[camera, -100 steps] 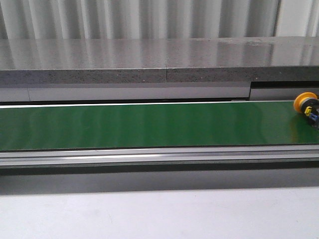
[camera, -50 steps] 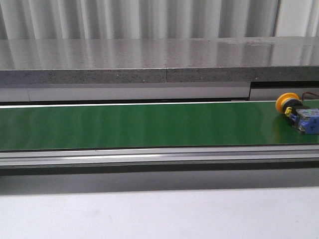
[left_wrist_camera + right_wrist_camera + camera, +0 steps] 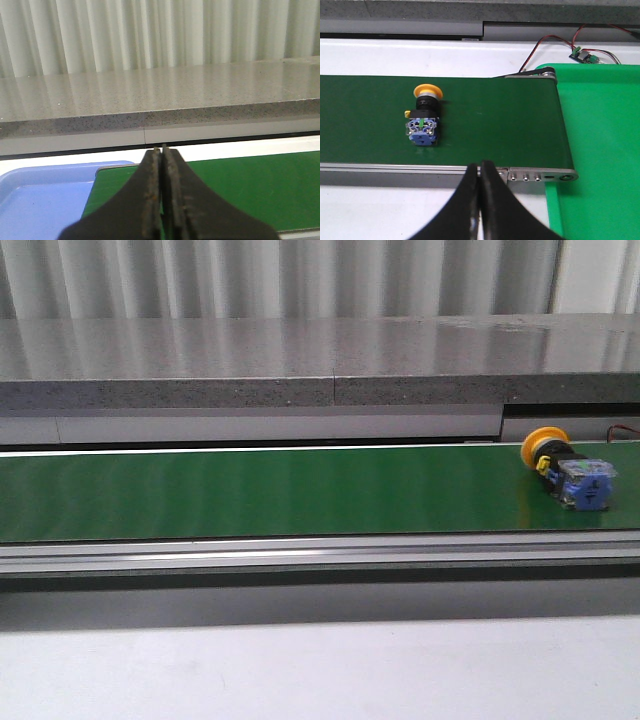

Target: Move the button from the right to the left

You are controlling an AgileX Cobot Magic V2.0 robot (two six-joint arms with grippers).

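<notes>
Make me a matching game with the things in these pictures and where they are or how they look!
Things:
1. small push-button with round orange cap and blue blocky base
2. light blue plastic tray
3. bright green flat tray
4. black left gripper

Descriptions:
A. lies beyond the belt's end with the metal roller
B. lying on its side on the dark green conveyor belt
C. shut, holding nothing
D. sits at the belt's other end

Pairs: 1-B, 2-D, 3-A, 4-C

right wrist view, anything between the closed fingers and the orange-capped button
Only bare green conveyor belt and its metal edge rail lie between the right gripper and the orange-capped, blue-based button.
</notes>
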